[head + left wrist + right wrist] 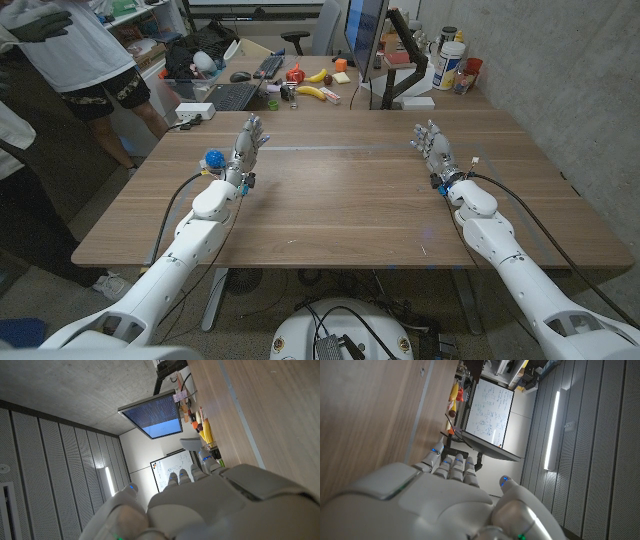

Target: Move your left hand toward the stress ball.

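A small blue stress ball point(213, 158) lies on the wooden table point(340, 200) near its left edge. My left hand point(247, 140) stands just to the right of the ball and a little farther back, fingers apart and pointing away from me, holding nothing. The ball sits beside that arm's wrist, apart from the fingers. In the left wrist view the back of the left hand point(210, 505) shows, with no ball in sight. Across the table my right hand point(432, 145) stands with fingers apart and nothing in it; its back shows in the right wrist view point(435, 500).
A second desk behind the table carries a monitor point(364, 35), a keyboard point(232, 96), bananas point(318, 92) and small toys. Bottles point(450, 65) stand at the back right. A person point(85, 60) stands beyond the table's left edge.
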